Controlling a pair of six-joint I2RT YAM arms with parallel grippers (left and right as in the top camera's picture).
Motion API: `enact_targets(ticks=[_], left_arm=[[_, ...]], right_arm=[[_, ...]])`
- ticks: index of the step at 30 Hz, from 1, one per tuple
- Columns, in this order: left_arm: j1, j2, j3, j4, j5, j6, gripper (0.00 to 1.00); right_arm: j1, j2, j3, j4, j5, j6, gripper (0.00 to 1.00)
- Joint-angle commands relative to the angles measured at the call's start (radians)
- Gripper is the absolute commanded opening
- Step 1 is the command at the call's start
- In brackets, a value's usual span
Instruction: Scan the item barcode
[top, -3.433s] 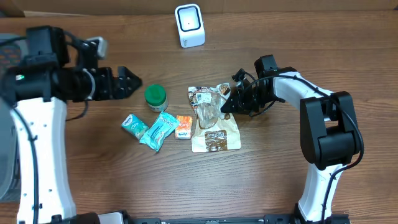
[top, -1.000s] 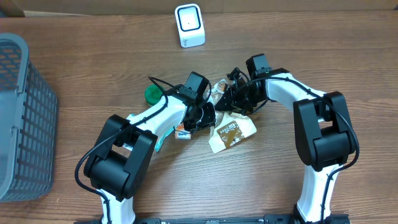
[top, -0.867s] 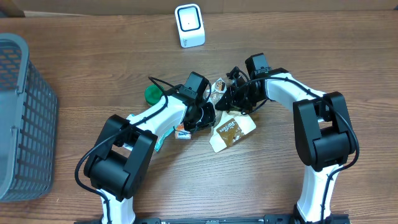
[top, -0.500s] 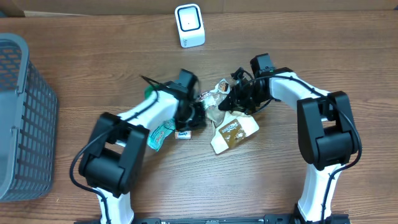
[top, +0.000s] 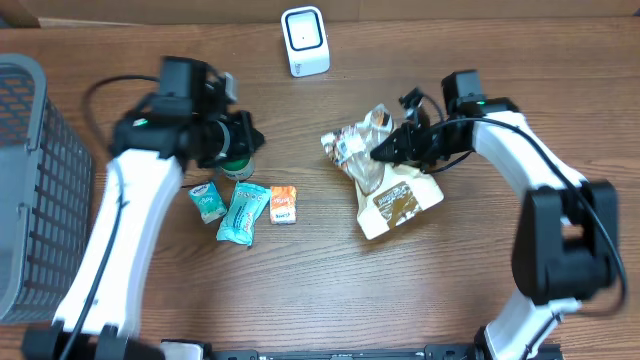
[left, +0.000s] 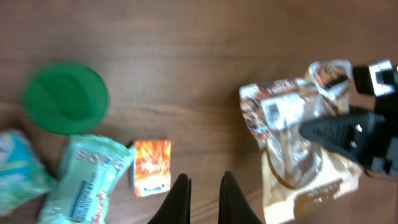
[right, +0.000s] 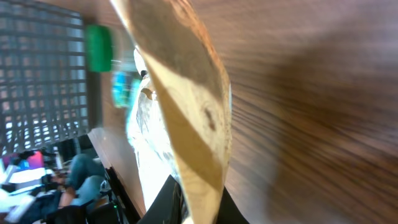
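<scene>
My left arm reaches in from the left, its gripper (top: 243, 135) closed on nothing above the lid (left: 65, 96). My right arm stretches leftward (elbow bent), gripper (top: 383, 152) clamped on the bag (top: 398, 200), right of centre.

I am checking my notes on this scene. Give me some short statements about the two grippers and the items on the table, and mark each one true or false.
1. The right gripper is shut on the snack bag. True.
2. The left gripper holds the orange packet. False: the left gripper is shut on nothing, and the packet lies on the table.
3. The white scanner stands apart from the snack bag, at the far side of the table. True.
4. The green lid is inside the basket. False: it is on the table, near the left gripper.
</scene>
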Motion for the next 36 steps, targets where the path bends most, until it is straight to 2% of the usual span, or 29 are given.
enact_targets(ticks=[1,4,6,9,11,12,15,16,17,19,20,21,26,32,36], left_arm=[[0.026,-0.074,0.015,-0.010,-0.025,0.050,0.09],[0.039,-0.103,0.015,-0.014,-0.056,0.142,0.27],[0.047,-0.105,0.015,-0.029,-0.105,0.177,0.30],[0.069,-0.104,0.015,-0.049,-0.176,0.177,0.41],[0.107,-0.104,0.016,-0.052,-0.176,0.181,0.50],[0.122,-0.104,0.016,-0.050,-0.174,0.196,0.52],[0.171,-0.104,0.027,-0.037,-0.095,0.449,0.45],[0.190,-0.104,0.035,-0.037,-0.063,0.529,0.45],[0.209,-0.104,0.045,-0.037,-0.044,0.561,0.48],[0.245,-0.104,0.064,-0.037,-0.043,0.561,0.59],[0.263,-0.104,0.071,-0.037,-0.044,0.561,0.71],[0.282,-0.104,0.072,-0.037,-0.047,0.562,1.00],[0.339,-0.100,0.071,-0.037,-0.048,0.562,1.00],[0.339,-0.100,0.071,-0.037,-0.048,0.562,1.00],[0.339,-0.100,0.071,-0.037,-0.048,0.562,1.00]], right_arm=[[0.005,-0.125,0.003,0.003,-0.034,0.002,0.04],[0.008,-0.185,0.003,0.003,-0.034,0.024,0.04],[0.010,-0.227,0.003,0.008,-0.034,0.024,0.04],[0.010,-0.291,0.007,0.011,-0.034,0.024,0.04],[0.010,-0.349,0.014,0.011,-0.035,0.024,0.04],[0.010,-0.368,0.018,0.011,-0.035,0.031,0.04],[0.010,-0.429,0.028,0.011,-0.034,0.051,0.04],[0.010,-0.447,0.031,0.013,-0.034,0.051,0.04],[0.010,-0.466,0.034,0.019,-0.034,0.051,0.04],[0.011,-0.495,0.040,0.032,-0.034,0.055,0.04],[0.011,-0.510,0.043,0.040,-0.034,0.060,0.04],[0.011,-0.521,0.046,0.046,-0.034,0.070,0.04],[0.011,-0.551,0.093,0.047,-0.034,0.134,0.04],[0.011,-0.550,0.188,0.035,-0.027,0.237,0.04],[0.048,-0.529,0.335,-0.053,0.169,0.253,0.04]])
